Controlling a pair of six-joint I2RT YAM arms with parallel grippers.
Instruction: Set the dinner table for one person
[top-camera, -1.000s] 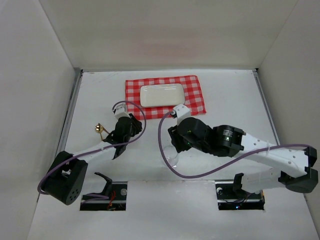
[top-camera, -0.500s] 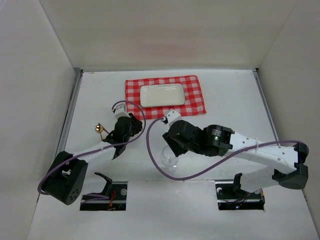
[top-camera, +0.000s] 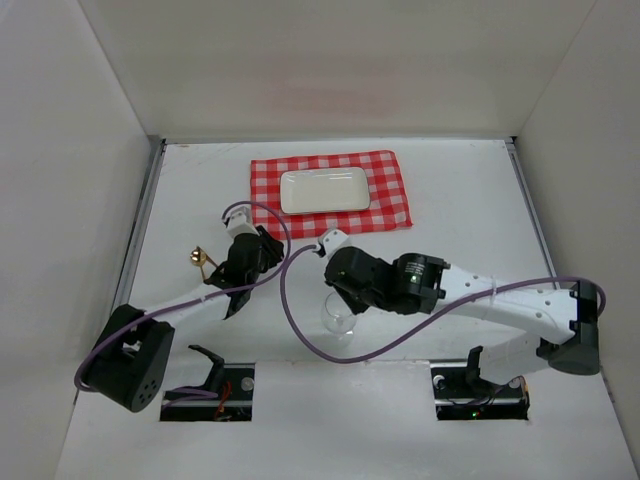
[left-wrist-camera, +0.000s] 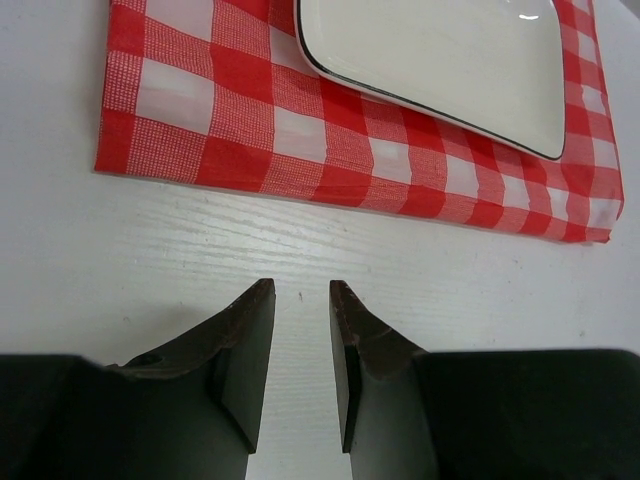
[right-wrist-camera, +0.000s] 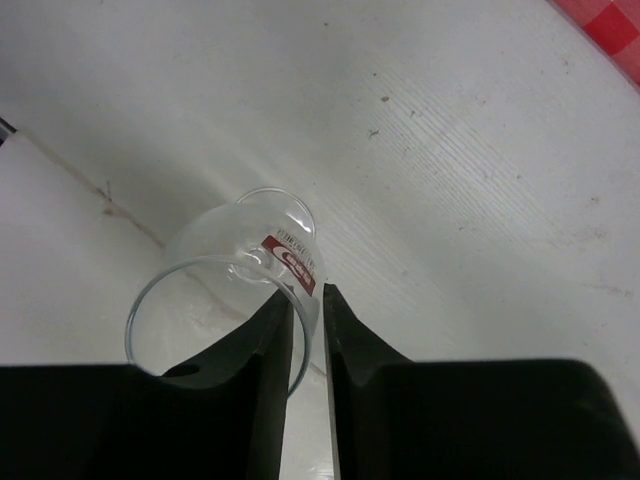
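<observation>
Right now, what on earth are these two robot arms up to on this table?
They are laying a place for one. The right gripper pinches the rim of a clear drinking glass with a red label, toward the near edge of the white tabletop. The left gripper hangs open and empty just short of the red-and-white checked cloth, which carries a white rectangular plate.

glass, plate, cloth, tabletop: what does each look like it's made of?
glass: clear glass, possibly plastic; see-through wall, red printed logo.
plate: probably glazed ceramic, glossy white; bright highlight, dark rim line.
cloth: woven fabric, matte, red-and-white check; weave visible.
dinner table: white-painted wood or laminate, matte; faint grain lines.
</observation>
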